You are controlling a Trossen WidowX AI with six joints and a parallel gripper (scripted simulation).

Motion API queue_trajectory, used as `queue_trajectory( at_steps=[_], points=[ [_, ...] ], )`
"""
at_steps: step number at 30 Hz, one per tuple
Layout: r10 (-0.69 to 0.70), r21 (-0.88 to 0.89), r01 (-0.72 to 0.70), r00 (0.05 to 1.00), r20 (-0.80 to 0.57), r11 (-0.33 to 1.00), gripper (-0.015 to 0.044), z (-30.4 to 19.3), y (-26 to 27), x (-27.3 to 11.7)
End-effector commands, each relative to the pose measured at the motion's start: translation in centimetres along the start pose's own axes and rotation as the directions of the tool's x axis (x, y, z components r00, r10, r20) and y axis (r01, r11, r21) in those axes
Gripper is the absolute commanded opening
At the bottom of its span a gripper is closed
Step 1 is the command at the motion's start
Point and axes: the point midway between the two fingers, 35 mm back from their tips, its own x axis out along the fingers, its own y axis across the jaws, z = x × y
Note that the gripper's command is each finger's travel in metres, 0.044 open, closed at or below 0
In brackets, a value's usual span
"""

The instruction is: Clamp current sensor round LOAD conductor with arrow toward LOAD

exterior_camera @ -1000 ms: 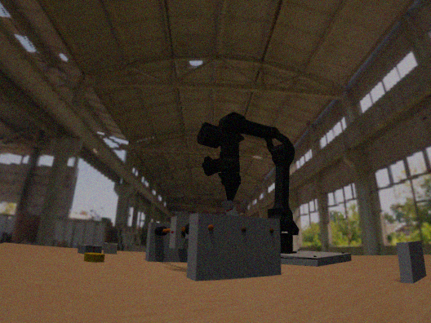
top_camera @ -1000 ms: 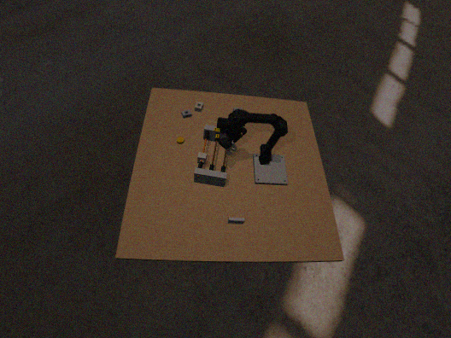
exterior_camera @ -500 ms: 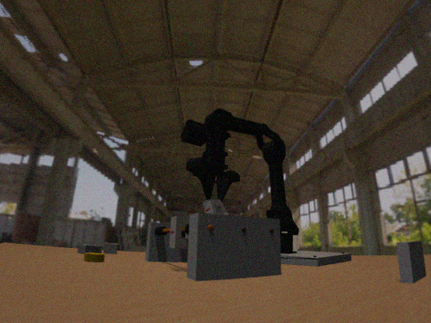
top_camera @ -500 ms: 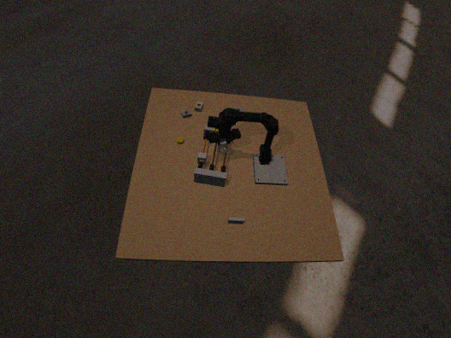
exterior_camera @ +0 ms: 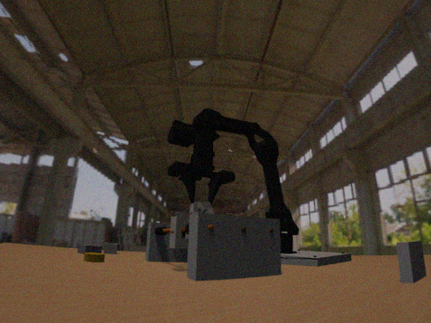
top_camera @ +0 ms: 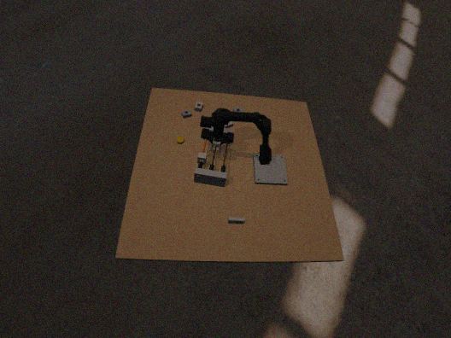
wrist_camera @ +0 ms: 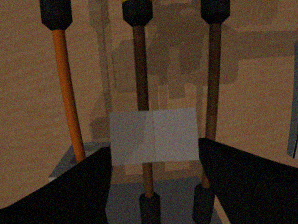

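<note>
1. Gripper (top_camera: 217, 146) (exterior_camera: 202, 201) (wrist_camera: 154, 149): fingers pinching the pale sensor (top_camera: 216, 147) (exterior_camera: 202, 207) (wrist_camera: 152, 136) from both sides.
2. Sensor position: above the middle conductor (wrist_camera: 141, 75), between the orange conductor (wrist_camera: 67, 90) at left and the right conductor (wrist_camera: 213, 80); arrow not legible.
3. Near block (top_camera: 210, 177) (exterior_camera: 237, 246): upright on the table (top_camera: 171, 213) (exterior_camera: 122, 294) (wrist_camera: 25, 90).
4. Yellow disc (top_camera: 180, 140) (exterior_camera: 94, 257): on the table, left of the conductors.

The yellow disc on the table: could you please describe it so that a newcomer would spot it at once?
On the wooden table top, find the grey stand with cables strung across it. Off to the side of the orange cable, away from the arm's base plate, lies a small round yellow disc. The small blocks near it are grey.
</note>
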Motion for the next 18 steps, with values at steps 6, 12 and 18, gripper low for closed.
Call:
queue_trajectory(
  at_steps=[6,12,18],
  points=[
    [0.008,0.016,-0.008,1.000,0.002,1.000,0.0000,0.0,0.3,0.9],
    [0.008,0.016,-0.008,1.000,0.002,1.000,0.0000,0.0,0.4,1.9],
    [0.008,0.016,-0.008,1.000,0.002,1.000,0.0000,0.0,0.4,2.9]
  ],
)
